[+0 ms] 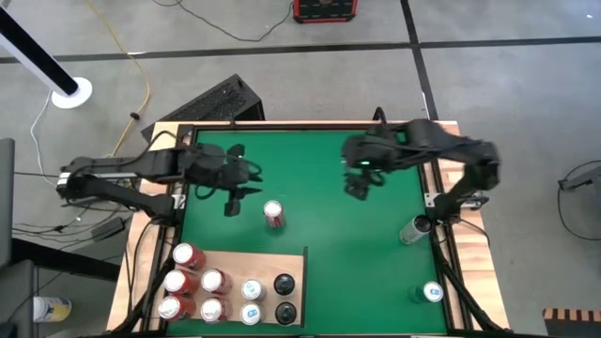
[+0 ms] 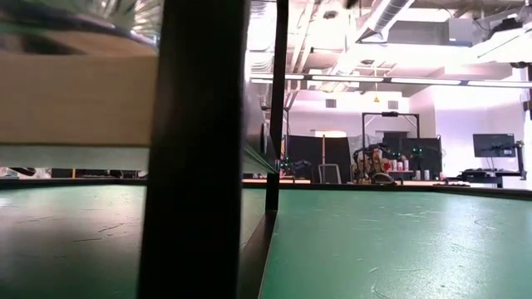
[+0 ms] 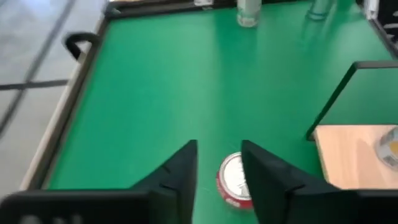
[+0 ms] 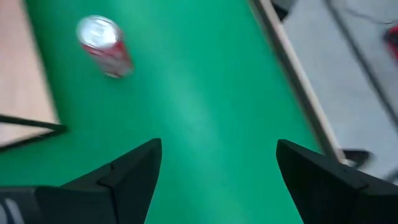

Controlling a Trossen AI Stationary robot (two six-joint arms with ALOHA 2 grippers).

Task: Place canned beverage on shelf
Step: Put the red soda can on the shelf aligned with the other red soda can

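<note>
A red canned beverage [image 1: 273, 215] stands upright on its base on the green mat, just beyond the far edge of the pale wooden shelf [image 1: 282, 263]. My left gripper [image 1: 235, 195] hovers to the can's left. In the left wrist view its fingers [image 3: 219, 152] stand a little apart, and the can [image 3: 235, 180] shows through the gap, farther on. My right gripper [image 1: 359, 183] hangs over the mat's far right part, wide open [image 4: 217, 155] with nothing between its fingers. The can [image 4: 102, 46] lies off to its side.
Several cans stand on the shelf: red ones [image 1: 188, 277], white ones [image 1: 251, 300] and dark ones [image 1: 284, 299]. A silver can [image 1: 413, 228] and a blue-green can [image 1: 430, 294] stand by the right rim. In the low view a dark shelf post [image 2: 195, 166] fills the foreground.
</note>
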